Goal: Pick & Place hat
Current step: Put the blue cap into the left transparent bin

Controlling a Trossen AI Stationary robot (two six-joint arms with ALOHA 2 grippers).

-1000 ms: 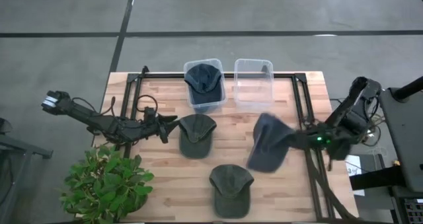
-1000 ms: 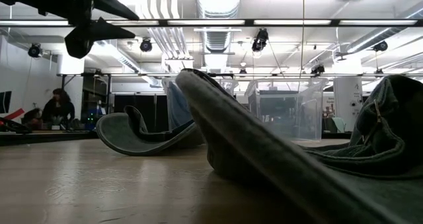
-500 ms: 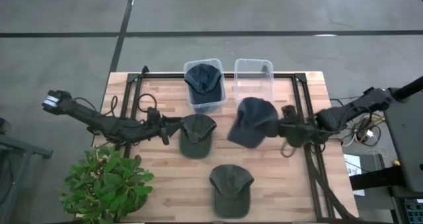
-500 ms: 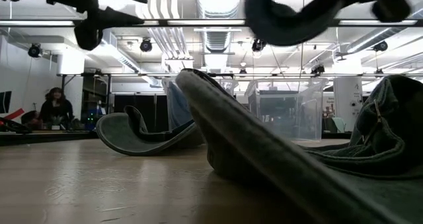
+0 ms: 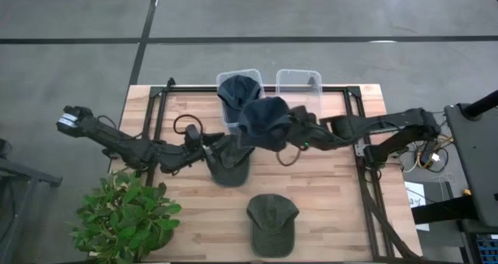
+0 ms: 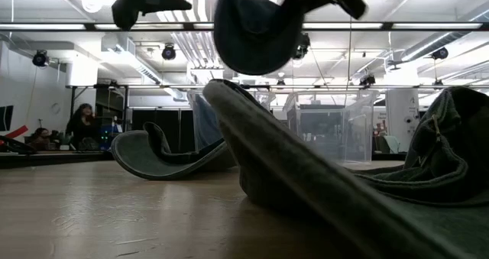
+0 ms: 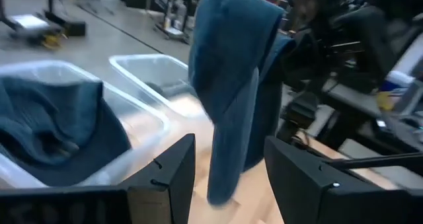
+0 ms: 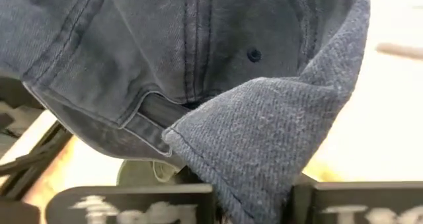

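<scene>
From above I count four hats and two clear bins. The right claw [image 5: 294, 132], at frame centre, is clamped on a blue hat [image 5: 262, 121], holding it in the air just right of the left bin [image 5: 226, 114]. That bin, upper centre, already holds another blue hat [image 5: 237, 90]; the right bin [image 5: 299, 85] beside it holds nothing. Two green hats lie on the wooden surface [image 5: 334, 217]: one [image 5: 228, 161] at centre-left, one [image 5: 272, 223] at lower centre. The left claw [image 5: 212, 143] hovers with fingers spread by the centre-left green hat.
</scene>
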